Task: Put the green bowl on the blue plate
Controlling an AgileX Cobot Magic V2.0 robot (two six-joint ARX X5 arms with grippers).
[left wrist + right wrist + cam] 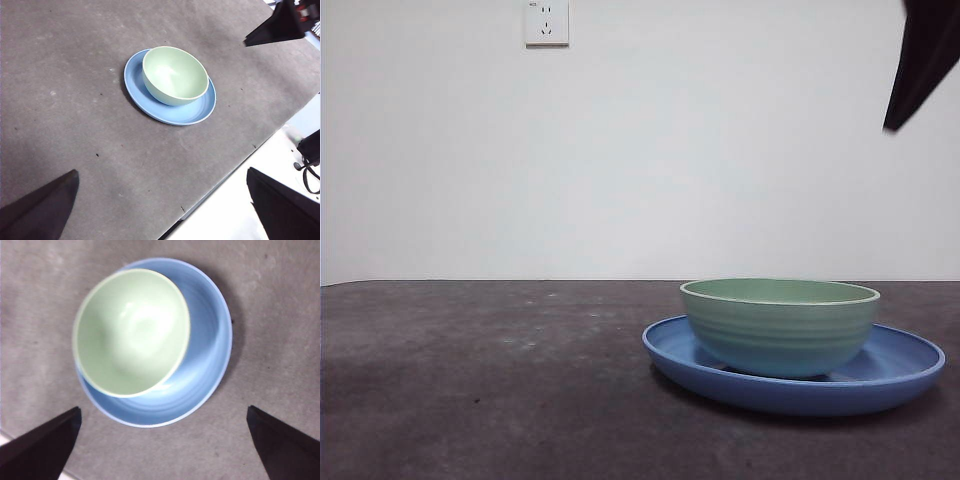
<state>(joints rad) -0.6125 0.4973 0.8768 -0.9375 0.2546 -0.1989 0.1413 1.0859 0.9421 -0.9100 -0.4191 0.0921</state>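
Bowl (pixel 780 325) sits upright on the plate (pixel 900 365), off-centre toward one side of it, so the placing looks done. Right gripper (pixel 160 445) hangs above the pair with its jaws spread wide and empty; the dark tip at the front view's top corner is probably this arm. Left gripper (pixel 160 205) waits well off to the side, jaws likewise released and holding nothing. Main risk, as I judge it, is the right arm dipping or swinging low as it comes in: a jaw catching the bowl's rim could tip it or drag it off the plate, and because the bowl rests close to one edge, a small push might carry it over the raised rim. Glossy plate may also slide on the grey tabletop (pixel 470 390) if bumped. Nothing else stands on the tabletop near them; a wall socket (pixel 546 22) shows behind, well clear of any path.
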